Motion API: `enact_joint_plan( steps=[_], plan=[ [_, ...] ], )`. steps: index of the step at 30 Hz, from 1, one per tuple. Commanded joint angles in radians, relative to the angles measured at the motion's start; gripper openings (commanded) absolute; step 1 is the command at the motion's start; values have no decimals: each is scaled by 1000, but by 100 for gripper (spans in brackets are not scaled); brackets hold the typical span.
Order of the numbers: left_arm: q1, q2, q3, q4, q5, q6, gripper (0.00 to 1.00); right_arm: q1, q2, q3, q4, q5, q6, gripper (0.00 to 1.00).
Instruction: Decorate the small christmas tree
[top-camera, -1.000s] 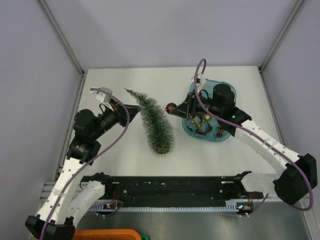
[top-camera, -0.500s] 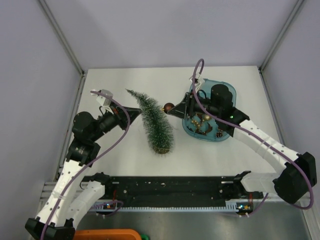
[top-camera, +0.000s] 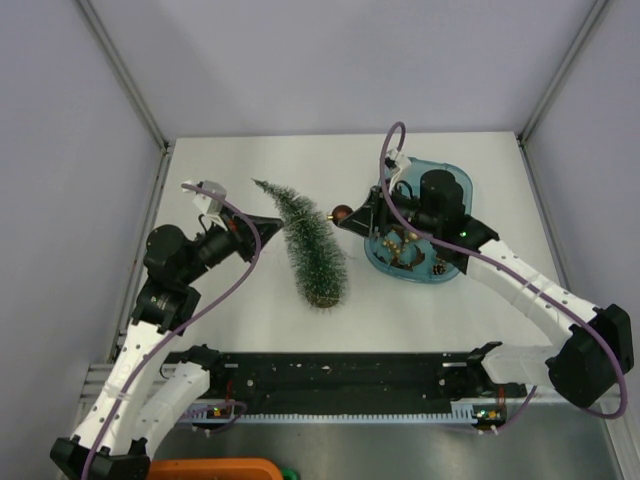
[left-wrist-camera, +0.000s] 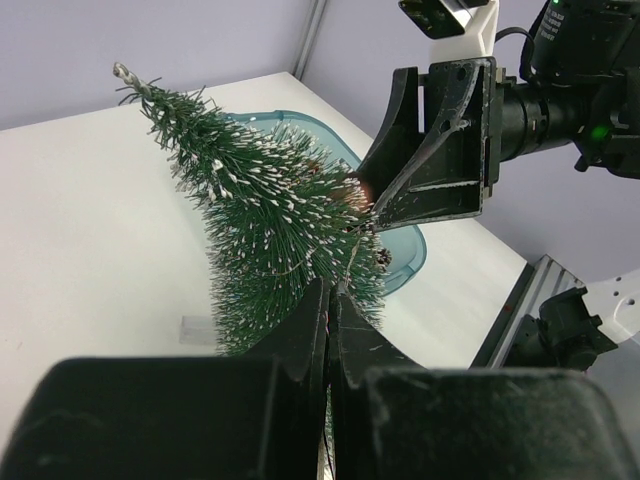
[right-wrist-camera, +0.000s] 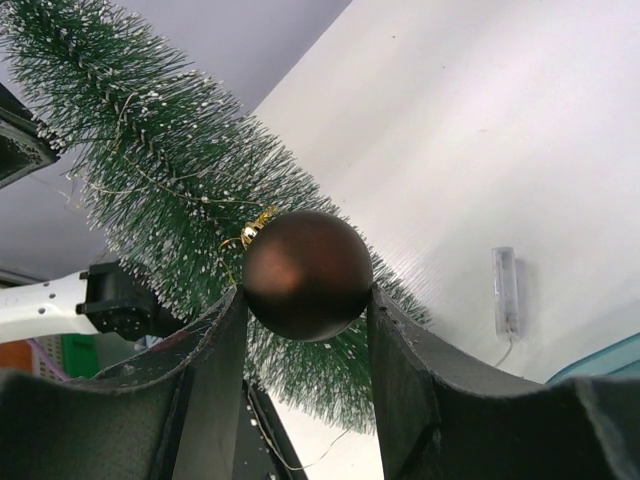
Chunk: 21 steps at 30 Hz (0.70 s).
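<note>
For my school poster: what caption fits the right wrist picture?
Right gripper holds a brown ball ornament beside the small christmas tree.

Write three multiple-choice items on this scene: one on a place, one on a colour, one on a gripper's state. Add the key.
1. In the top view, where does the blue tray lie relative to the small christmas tree?
A. To its left.
B. To its right.
C. Beneath it.

2. What colour is the ball next to the tree?
A. Dark brown.
B. Silver.
C. Bright red.

3. What state is the right gripper in?
A. Open and empty.
B. Shut on the ball.
C. Shut on the tray's rim.

Key:
1 B, the tray sits apart from the tree, on its right.
2 A, the right wrist view shows a glossy dark brown sphere.
3 B, the ball sits clamped between its jaws.
</note>
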Motion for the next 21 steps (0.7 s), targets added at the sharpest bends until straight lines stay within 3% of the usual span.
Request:
enact_joint_plan(
  steps=[1,21],
  plan=[
    [5,-20,-2,35,7,13,0,-2,-42,-10,17,10,-34,12],
    [33,-29,-6,40,17,-6,0,-4,-127,-110,-17,-28,-24,12]
  ],
)
